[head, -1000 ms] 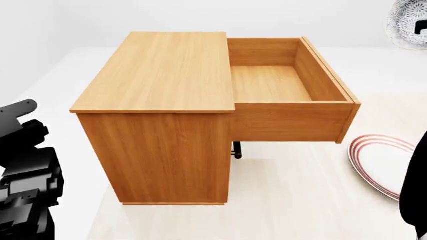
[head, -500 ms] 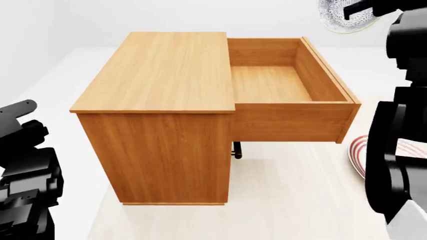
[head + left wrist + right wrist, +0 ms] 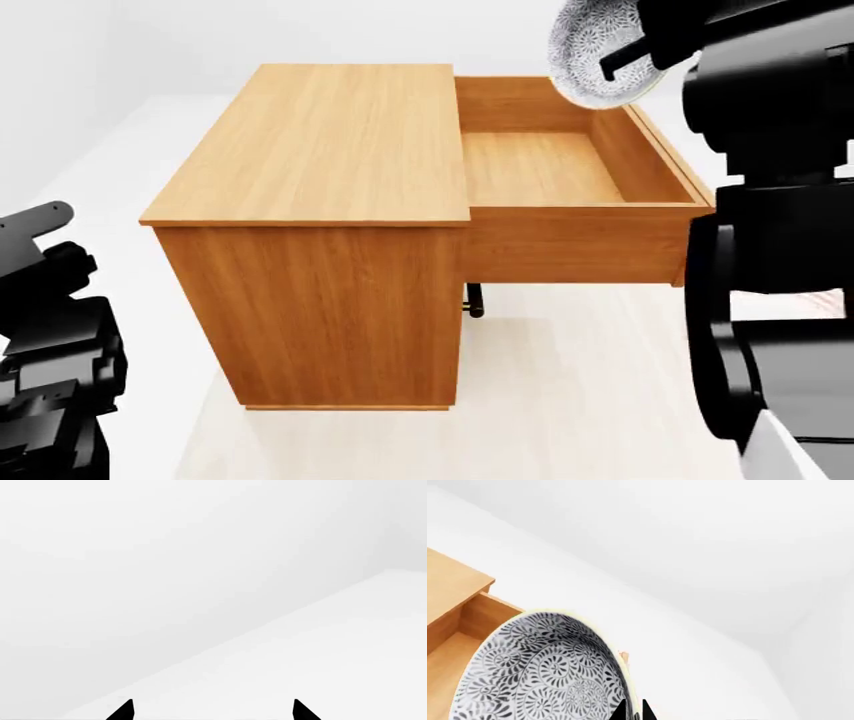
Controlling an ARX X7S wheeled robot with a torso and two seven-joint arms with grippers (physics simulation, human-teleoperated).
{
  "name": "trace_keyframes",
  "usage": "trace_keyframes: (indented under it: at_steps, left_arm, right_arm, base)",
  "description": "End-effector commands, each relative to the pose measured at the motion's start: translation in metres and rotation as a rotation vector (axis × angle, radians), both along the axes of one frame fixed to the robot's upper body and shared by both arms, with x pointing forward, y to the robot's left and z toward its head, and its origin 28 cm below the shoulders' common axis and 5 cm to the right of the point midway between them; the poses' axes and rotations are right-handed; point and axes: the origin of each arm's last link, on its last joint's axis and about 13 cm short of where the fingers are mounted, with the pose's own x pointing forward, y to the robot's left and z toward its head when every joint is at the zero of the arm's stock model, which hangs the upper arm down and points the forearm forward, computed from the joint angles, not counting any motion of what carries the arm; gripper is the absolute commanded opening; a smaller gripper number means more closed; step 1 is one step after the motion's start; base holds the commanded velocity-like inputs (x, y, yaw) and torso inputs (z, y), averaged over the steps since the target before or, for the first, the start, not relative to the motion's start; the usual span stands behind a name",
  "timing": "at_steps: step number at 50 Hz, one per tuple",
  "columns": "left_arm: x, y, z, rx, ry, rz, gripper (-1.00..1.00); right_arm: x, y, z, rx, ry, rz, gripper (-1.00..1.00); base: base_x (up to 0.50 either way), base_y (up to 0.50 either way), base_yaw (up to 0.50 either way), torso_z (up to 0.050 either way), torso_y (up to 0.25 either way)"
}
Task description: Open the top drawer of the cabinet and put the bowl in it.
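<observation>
While held aloft by the right gripper [image 3: 638, 50]: small round bowl [image 3: 597, 52], grey-blue scroll pattern inside, over the pulled-out top drawer [image 3: 574, 180].

Item one, boxy orange-brown wooden cabinet [image 3: 320, 230], standing on a pale floor [image 3: 587, 400]; its uppermost drawer is fully extended, interior bare, side wall and back panel visible. Item two, the bowl, tipped on edge with its patterned inside facing the head camera, hanging above the drawer's far right corner and touching nothing but the gripper; the right wrist view shows its rim pinched between the black fingertips [image 3: 624, 711]. Item three, left gripper [image 3: 212, 711], black, jaws spread apart with nothing between them, facing blank white surroundings, parked low at the cabinet's left.
</observation>
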Motion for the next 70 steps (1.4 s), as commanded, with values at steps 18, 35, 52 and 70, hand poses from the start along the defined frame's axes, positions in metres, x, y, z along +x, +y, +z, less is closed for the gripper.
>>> trace_keyframes:
  at_steps: [18,35,52,70]
  left_arm:
    - [-0.001,0.0,-0.002,-0.004,0.003,0.004,1.0]
    - [-0.001,0.001,-0.002,-0.004,0.004,0.005,1.0]
    - [-0.002,0.002,-0.003,-0.008,0.005,0.009,1.0]
    - [-0.003,0.001,-0.004,-0.009,0.005,0.01,1.0]
  right_arm:
    - [0.012,0.025,-0.021,0.035,0.183,0.091,-1.0]
    - [0.015,0.037,-0.025,0.114,0.258,0.144,-1.0]
    - [0.02,0.043,-0.04,0.06,0.312,0.139,-1.0]
    - [0.026,0.045,-0.055,0.029,0.343,0.132,-1.0]
  base:
    - [0.0,0.0,0.0,0.0,0.001]
    - [0.0,0.0,0.0,0.0,0.0]
    - [0.0,0.0,0.0,0.0,0.001]
    - [0.0,0.0,0.0,0.0,0.001]
